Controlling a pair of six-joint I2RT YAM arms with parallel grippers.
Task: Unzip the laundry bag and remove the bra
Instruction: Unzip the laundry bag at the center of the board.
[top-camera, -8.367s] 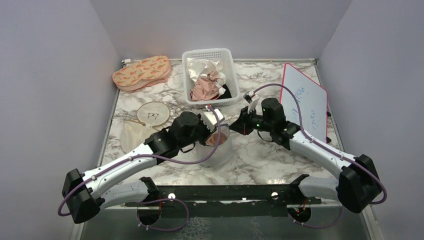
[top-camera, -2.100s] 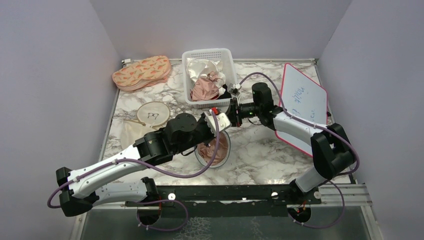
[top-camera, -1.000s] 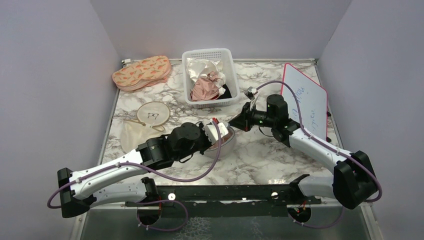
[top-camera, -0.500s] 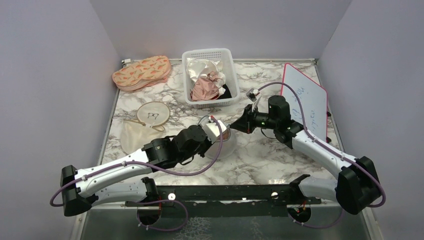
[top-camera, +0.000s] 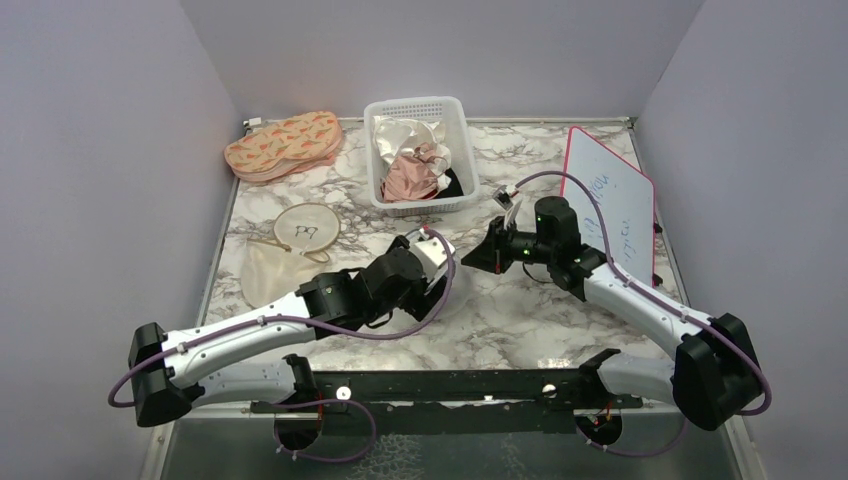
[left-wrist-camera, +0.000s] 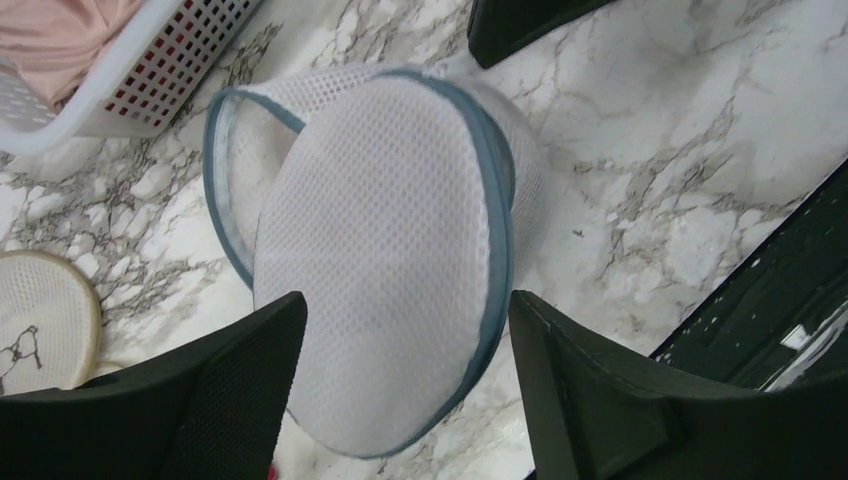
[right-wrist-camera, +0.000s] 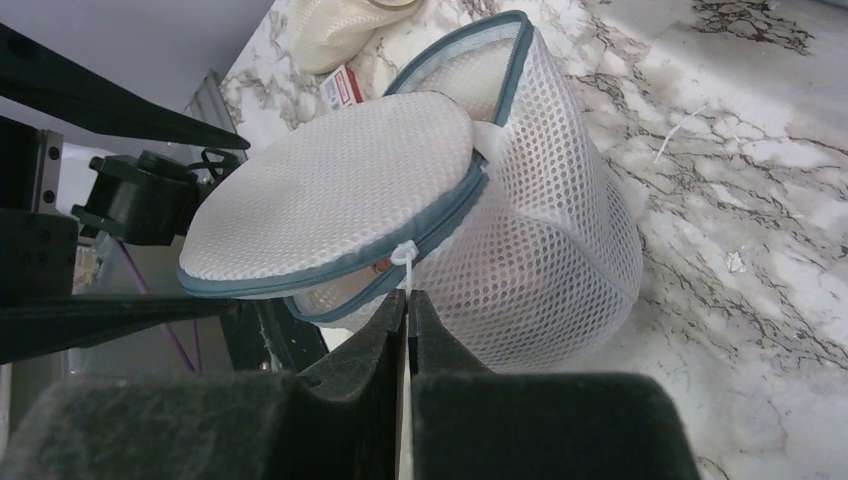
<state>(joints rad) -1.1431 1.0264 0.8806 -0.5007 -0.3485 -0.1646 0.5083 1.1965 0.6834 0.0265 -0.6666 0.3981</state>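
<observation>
Laundry bag (left-wrist-camera: 380, 250): sat on the marble table (top-camera: 520, 310) at the centre of the overhead frame, just below the white basket (top-camera: 418, 203) — mostly hidden there by the left arm.
Lid (right-wrist-camera: 330, 200): lifted partway, gaping toward the lower left of the right wrist frame and joined to the drum at the upper right.
Zip pull (right-wrist-camera: 403, 255): a white tab at the lid's low edge, directly ahead of the right gripper.
Right gripper (right-wrist-camera: 407, 300): jaws pinched together on the pull's cord.
Left gripper (left-wrist-camera: 405, 305): spread wide, one finger at each lower corner of its frame, with the bag between and beyond them; contact could not be told.
Bra: not plainly seen — only a faint warm tint showed through the mesh wall.
Relation that mattered: the zip rim (left-wrist-camera: 500, 230) curved around the drum, so the pull had to follow that arc. The right arm was on the pull, and the left was better placed to steady the drum.
Step, as judged: unzipping partway done, bra not yet out.
</observation>
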